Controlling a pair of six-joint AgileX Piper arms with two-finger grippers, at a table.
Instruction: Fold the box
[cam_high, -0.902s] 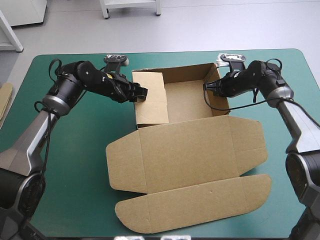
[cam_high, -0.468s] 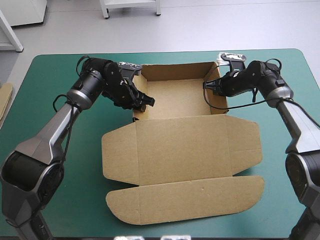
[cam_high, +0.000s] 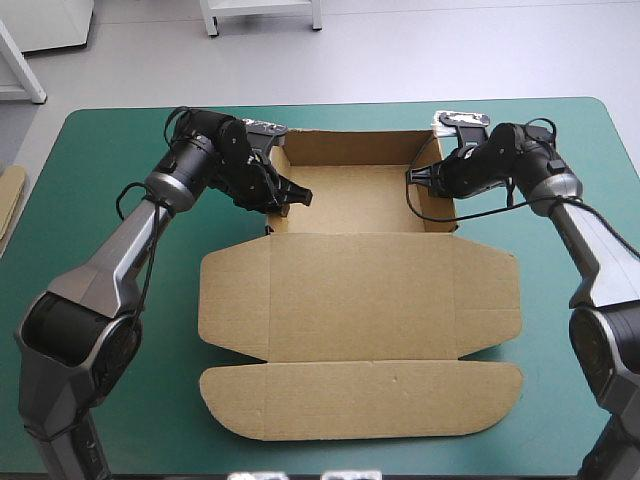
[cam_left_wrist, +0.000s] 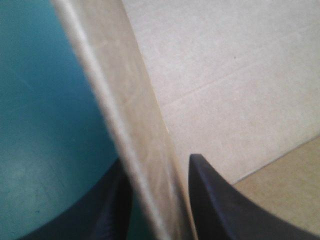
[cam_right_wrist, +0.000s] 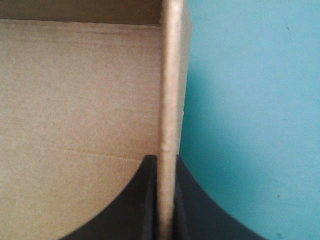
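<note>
**A:** What differs from the earlier pictures?

**B:** Nearest first: the long front flap (cam_high: 360, 398) of the box (cam_high: 300, 300) lay askew before, its right end farther off. Now it runs almost level with the near edge of the table (cam_high: 170, 445). The flat lid (cam_high: 410, 290) behind it has swung round the same way and slid a little to the left. Farther back, the left wall (cam_left_wrist: 130, 115) was folded down over the tray floor (cam_high: 350, 195). It now stands upright and the whole floor shows. The left gripper (cam_high: 290, 197) is a little lower than before. The right gripper (cam_high: 415, 176) has kept its place.

**A:** Where does the box sit, and what else is around?

**B:** It sits mid-table, with the lid toward the near edge and the open tray on the far half, the far wall (cam_high: 350, 147) raised. An edge of spare board (cam_high: 10, 205) shows at the table's left edge, well apart from the box. Each gripper hides a short stretch of the wall it is at.

**A:** And the grips?

**B:** The left gripper's black fingers (cam_left_wrist: 215, 205) are about half open, closing on the left wall. One finger is inside the tray, the other outside over the teal-green cover. The right gripper clamps the right wall (cam_right_wrist: 169, 100), all but closed, with the board edge between its fingers.
</note>
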